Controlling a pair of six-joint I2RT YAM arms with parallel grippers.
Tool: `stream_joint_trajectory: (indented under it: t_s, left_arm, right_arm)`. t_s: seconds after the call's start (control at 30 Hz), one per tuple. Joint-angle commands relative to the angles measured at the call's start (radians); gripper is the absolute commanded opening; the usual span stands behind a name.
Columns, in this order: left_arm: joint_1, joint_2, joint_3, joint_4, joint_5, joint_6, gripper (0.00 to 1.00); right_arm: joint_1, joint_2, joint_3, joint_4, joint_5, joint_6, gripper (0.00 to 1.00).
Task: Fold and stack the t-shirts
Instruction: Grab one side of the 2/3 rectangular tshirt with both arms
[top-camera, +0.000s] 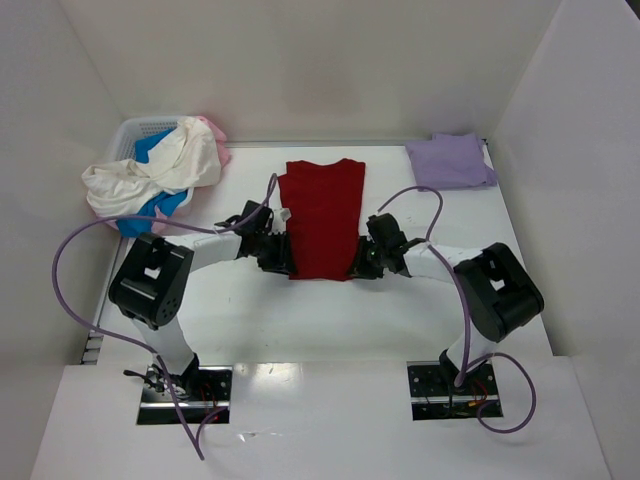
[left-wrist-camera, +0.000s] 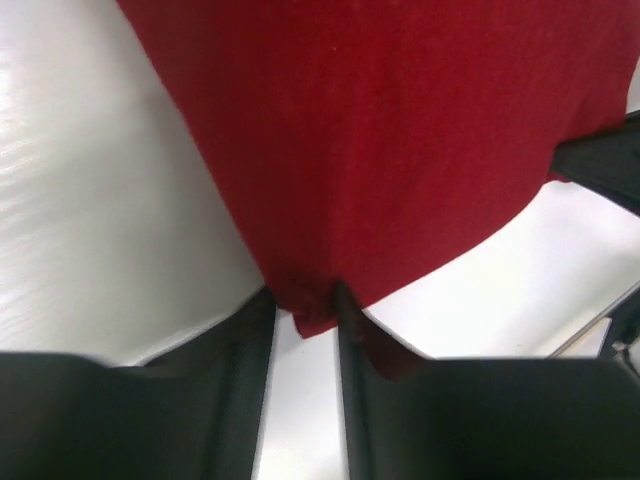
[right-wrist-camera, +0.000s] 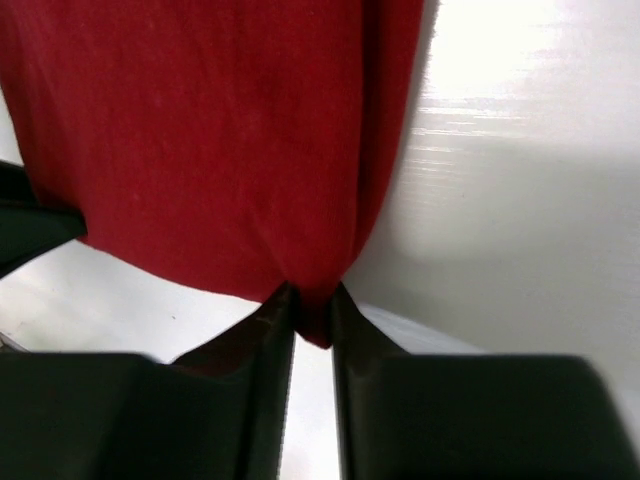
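My left arm (top-camera: 200, 247) and right arm (top-camera: 440, 262) match: white link sleeves between bulky black joint housings, each seated on a bright metal base plate (top-camera: 215, 385) with small wires bunched on it. A lavender cable (top-camera: 58, 270) loops back from behind each gripper to its base. My left gripper (left-wrist-camera: 302, 300) and right gripper (right-wrist-camera: 310, 297) carry matte black fingers (left-wrist-camera: 245, 345), flat-faced, tapering from broad black bodies to narrow tips; screws and markings are too small to tell.

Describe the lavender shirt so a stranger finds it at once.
Start at the white table and go to its far right corner. The lavender shirt lies there alone, folded small. The red shirt lies spread at the centre, and the other shirts are heaped in the basket at far left.
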Motion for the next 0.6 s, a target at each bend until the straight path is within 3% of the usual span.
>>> stream_joint_trajectory:
  t_s: [0.0, 0.1, 0.17, 0.47, 0.57]
  left_arm:
    - [-0.015, 0.033, 0.012, -0.003, 0.006, 0.016, 0.32]
    - [-0.015, 0.022, 0.012, 0.006, 0.019, 0.016, 0.06]
    - [-0.015, -0.004, 0.012, 0.006, 0.020, 0.016, 0.00]
    - [-0.072, -0.183, -0.011, -0.093, 0.010, -0.012, 0.00]
    - [-0.115, -0.280, -0.034, -0.185, 0.010, -0.033, 0.00]
  right_arm:
    - [0.009, 0.018, 0.013, -0.006, 0.032, -0.008, 0.13]
    - [0.009, 0.006, 0.013, -0.026, 0.032, -0.008, 0.06]
    - [0.009, -0.006, 0.013, -0.037, 0.032, -0.008, 0.02]
    - [0.009, -0.159, 0.004, -0.129, 0.023, -0.009, 0.00]
    - [0.018, -0.277, 0.004, -0.204, -0.006, 0.001, 0.00]
